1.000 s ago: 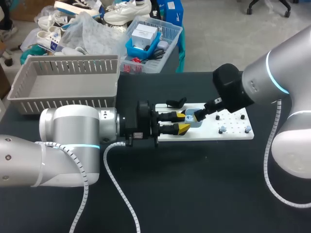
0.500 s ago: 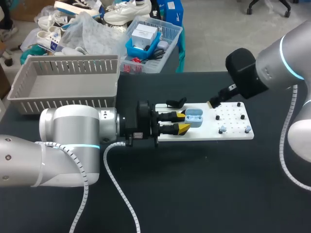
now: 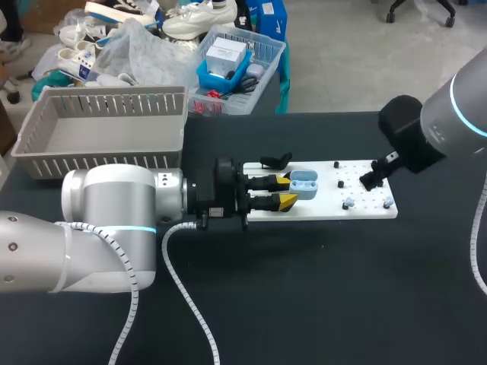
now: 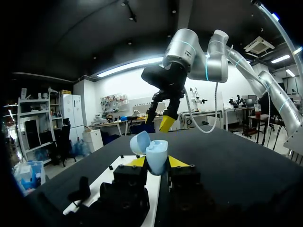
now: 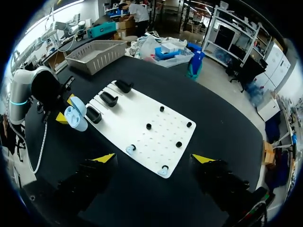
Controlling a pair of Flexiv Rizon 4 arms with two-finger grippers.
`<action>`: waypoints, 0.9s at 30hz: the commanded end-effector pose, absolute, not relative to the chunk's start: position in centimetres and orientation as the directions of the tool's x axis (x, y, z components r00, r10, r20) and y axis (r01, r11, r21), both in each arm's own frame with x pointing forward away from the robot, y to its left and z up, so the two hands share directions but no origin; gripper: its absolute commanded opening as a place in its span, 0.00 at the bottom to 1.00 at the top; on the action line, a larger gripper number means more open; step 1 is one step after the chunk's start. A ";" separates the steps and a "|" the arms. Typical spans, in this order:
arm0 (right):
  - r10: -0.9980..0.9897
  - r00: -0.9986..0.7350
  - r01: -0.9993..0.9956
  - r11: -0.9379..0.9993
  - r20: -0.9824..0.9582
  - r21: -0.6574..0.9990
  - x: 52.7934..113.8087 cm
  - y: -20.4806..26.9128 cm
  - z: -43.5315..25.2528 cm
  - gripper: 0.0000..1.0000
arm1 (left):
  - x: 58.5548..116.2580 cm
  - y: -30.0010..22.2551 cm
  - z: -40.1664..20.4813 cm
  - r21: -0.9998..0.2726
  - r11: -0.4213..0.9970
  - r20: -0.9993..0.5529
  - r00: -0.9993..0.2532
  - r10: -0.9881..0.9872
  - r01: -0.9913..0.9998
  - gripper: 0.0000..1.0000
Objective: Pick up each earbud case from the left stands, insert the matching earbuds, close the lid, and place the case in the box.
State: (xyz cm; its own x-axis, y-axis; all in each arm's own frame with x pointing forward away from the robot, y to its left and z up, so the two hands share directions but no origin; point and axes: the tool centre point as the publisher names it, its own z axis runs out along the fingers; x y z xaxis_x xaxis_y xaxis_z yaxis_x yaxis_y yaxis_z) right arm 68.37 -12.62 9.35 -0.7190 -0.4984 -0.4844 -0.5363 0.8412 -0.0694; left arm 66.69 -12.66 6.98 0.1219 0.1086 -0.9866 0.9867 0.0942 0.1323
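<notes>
**Right arm drawn back from case to board's far end**

Since a second ago the right arm has swung away from the earbud case (image 3: 303, 183) toward the right end of the white board (image 3: 319, 207).

- Item 1: grey slatted basket (image 3: 106, 129), rear left of the dark worktop (image 3: 304, 289).
- Item 2: left end effector (image 4: 156, 163), level over the board's left end. Its yellow tips are closed on the light-blue case from two sides, and the case lid is hinged open.
- Item 3: black stands (image 5: 108, 99), on the board's left part, beside the case.
- Item 4: pale-blue earbuds (image 5: 130, 149), two, near the board's front right edge.
- Item 5: right end effector (image 5: 154, 158), above the board's right end, fingers spread wide, holding nothing.
</notes>
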 end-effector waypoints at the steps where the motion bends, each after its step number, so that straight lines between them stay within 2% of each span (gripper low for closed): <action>1: -0.491 -0.718 -0.429 0.870 -0.494 -0.241 67.6 -13.4 8.8 1.00 | 66.7 -12.7 6.9 0.134 0.097 -0.986 0.123 0.109 0.986 0.00; 14: -0.523 -0.728 -0.433 0.852 -0.442 -0.295 66.7 -14.6 6.7 1.00 | 66.7 -12.7 6.9 0.134 0.097 -0.986 0.123 0.109 0.986 0.00; 15: -0.531 -0.726 -0.438 0.847 -0.437 -0.302 66.6 -14.5 6.6 0.98 | 66.7 -12.7 6.9 0.134 0.097 -0.986 0.123 0.109 0.986 0.00; 16: -0.536 -0.725 -0.442 0.843 -0.432 -0.306 66.6 -14.4 6.5 0.90 | 66.7 -12.7 6.9 0.134 0.097 -0.986 0.123 0.109 0.986 0.00; 19: -0.549 -0.724 -0.448 0.835 -0.418 -0.319 66.5 -14.4 6.0 0.84 | 66.7 -12.7 6.9 0.134 0.097 -0.986 0.123 0.109 0.986 0.00; 20: -0.552 -0.725 -0.449 0.832 -0.411 -0.327 66.5 -14.4 5.9 0.69 | 66.7 -12.7 6.9 0.134 0.097 -0.986 0.123 0.109 0.986 0.00; 23: -0.559 -0.728 -0.451 0.826 -0.397 -0.337 66.6 -14.5 5.2 0.50 | 66.7 -12.7 6.9 0.134 0.097 -0.986 0.123 0.109 0.986 0.00; 27: -0.566 -0.735 -0.455 0.820 -0.374 -0.348 66.6 -14.6 4.3 0.53 | 66.7 -12.7 6.9 0.134 0.097 -0.986 0.123 0.109 0.986 0.00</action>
State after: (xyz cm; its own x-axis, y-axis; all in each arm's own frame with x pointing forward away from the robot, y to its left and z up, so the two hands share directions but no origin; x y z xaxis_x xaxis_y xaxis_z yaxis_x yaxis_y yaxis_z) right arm 66.46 -15.08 5.18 -0.7356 -0.5673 -0.3701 -0.5210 0.8231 -0.2262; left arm 66.69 -12.66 6.98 0.1219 0.1086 -0.9866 0.9867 0.0942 0.1323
